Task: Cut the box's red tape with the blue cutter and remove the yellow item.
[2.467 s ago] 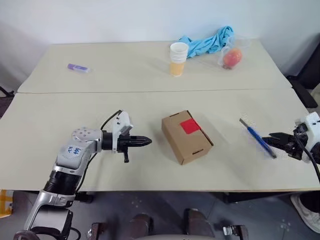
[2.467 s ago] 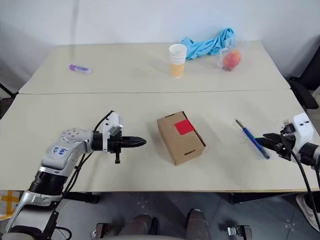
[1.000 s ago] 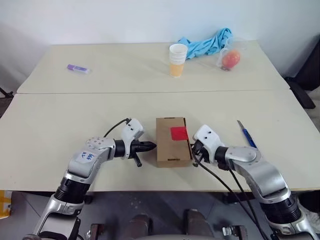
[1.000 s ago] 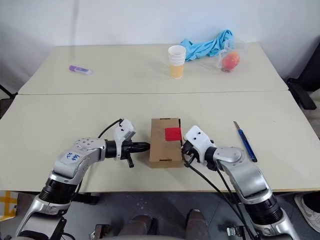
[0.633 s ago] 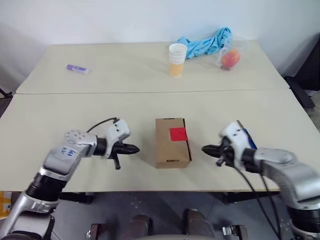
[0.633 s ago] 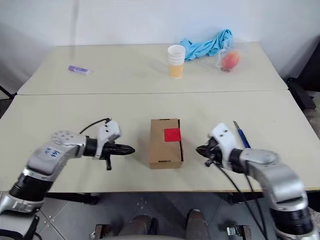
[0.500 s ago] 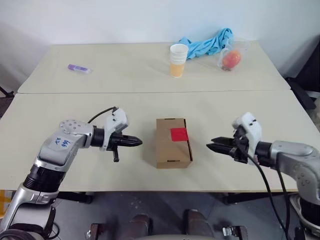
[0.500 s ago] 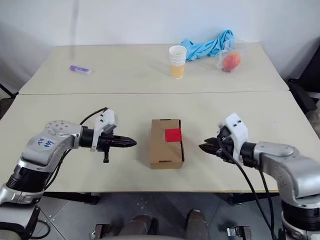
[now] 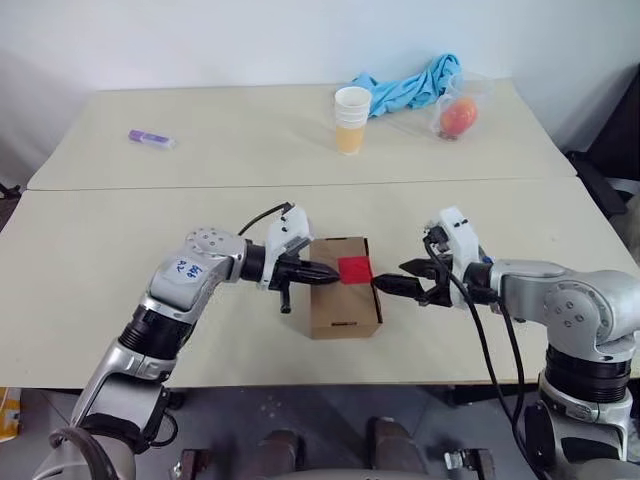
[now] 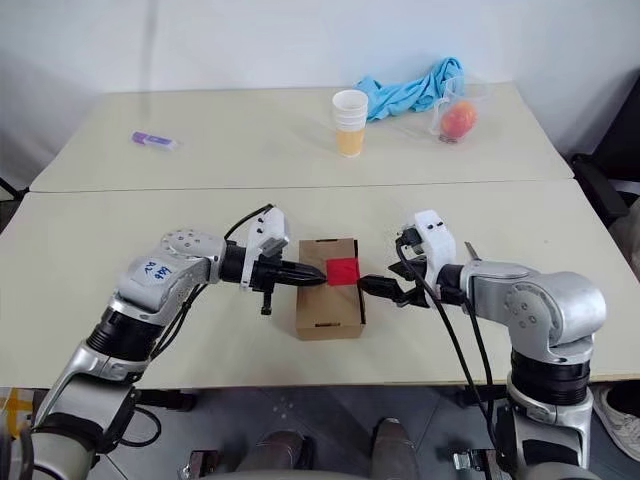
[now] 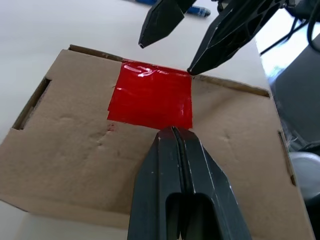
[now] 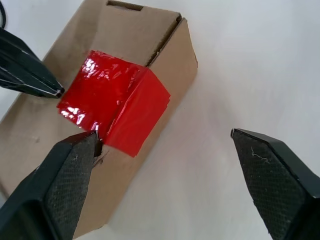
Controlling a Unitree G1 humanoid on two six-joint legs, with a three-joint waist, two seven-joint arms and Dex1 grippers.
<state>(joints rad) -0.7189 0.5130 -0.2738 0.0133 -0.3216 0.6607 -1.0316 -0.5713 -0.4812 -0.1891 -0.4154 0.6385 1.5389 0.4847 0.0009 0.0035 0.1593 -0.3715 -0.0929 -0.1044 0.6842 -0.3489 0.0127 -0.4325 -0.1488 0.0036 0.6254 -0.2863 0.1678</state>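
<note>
Both tools have closed back in on the box [image 9: 343, 297] near the table's [image 9: 90, 250] front edge: your left tool [image 9: 322, 272], clenched empty, rests its tip at the red tape [image 9: 355, 268]; your right tool [image 9: 397, 287] gapes wide at the taped side. Blue cutter [image 11: 170, 9] lies on the table beyond. Light cardboard will slide and dent, so pin it on the flaps, off the seam
</note>
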